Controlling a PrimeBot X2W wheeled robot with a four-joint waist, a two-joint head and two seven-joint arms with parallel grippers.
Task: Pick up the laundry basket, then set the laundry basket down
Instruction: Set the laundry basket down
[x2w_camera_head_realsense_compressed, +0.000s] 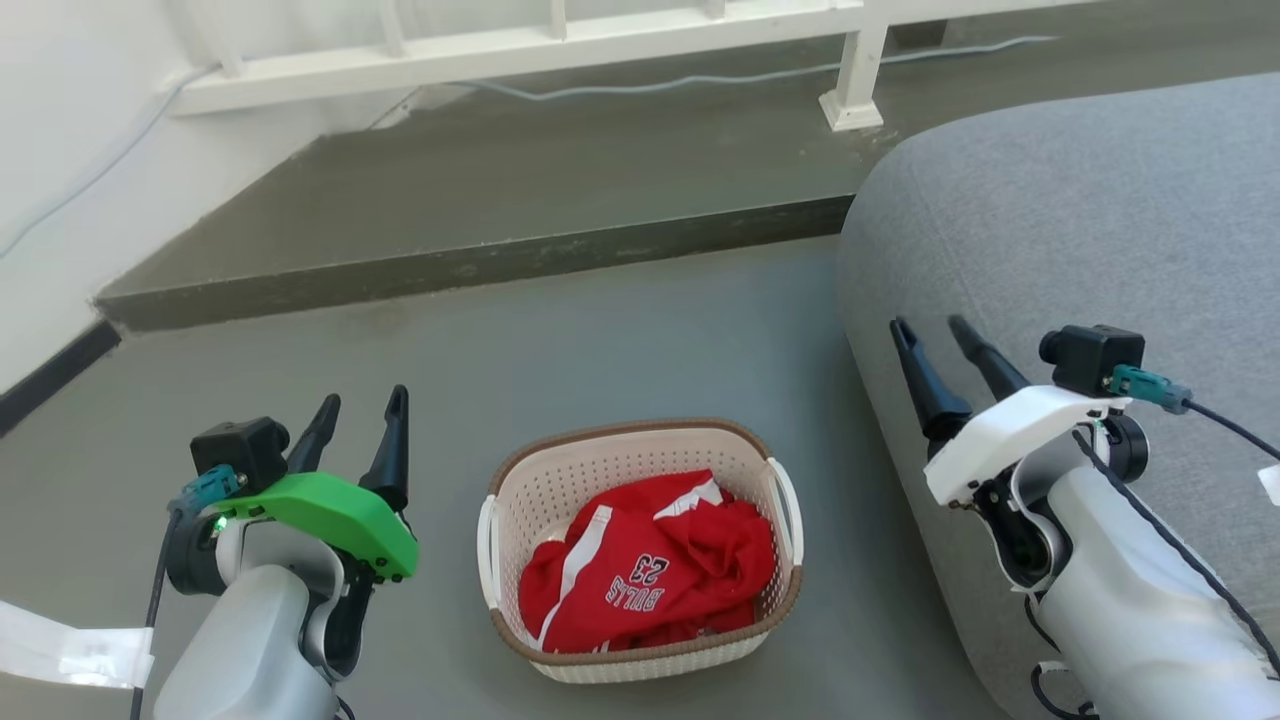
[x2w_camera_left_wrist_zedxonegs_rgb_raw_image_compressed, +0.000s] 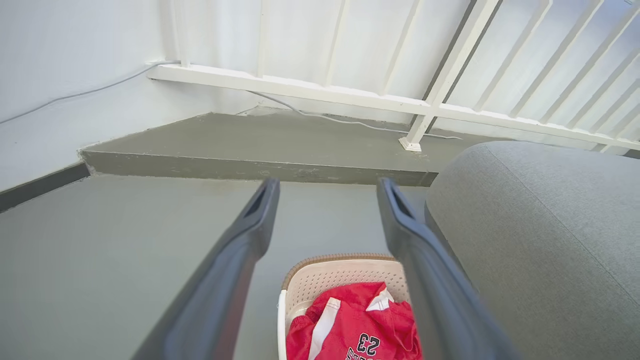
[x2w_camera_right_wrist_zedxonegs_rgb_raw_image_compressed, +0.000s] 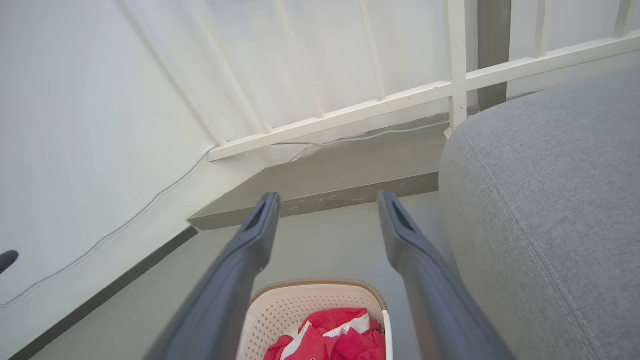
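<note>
The laundry basket stands on the grey floor between my arms, cream-white and perforated with a brown rim and white side handles. A red jersey with "23" on it lies inside. My left gripper hovers open to the basket's left, and my right gripper hovers open to its right, over the sofa edge. Neither touches the basket. In the left wrist view the basket lies below the open left gripper. In the right wrist view the basket lies beneath the open right gripper.
A grey sofa bulks close on the right of the basket. A raised concrete step runs across ahead, with a white railing and a cable behind it. A white wall closes the left side.
</note>
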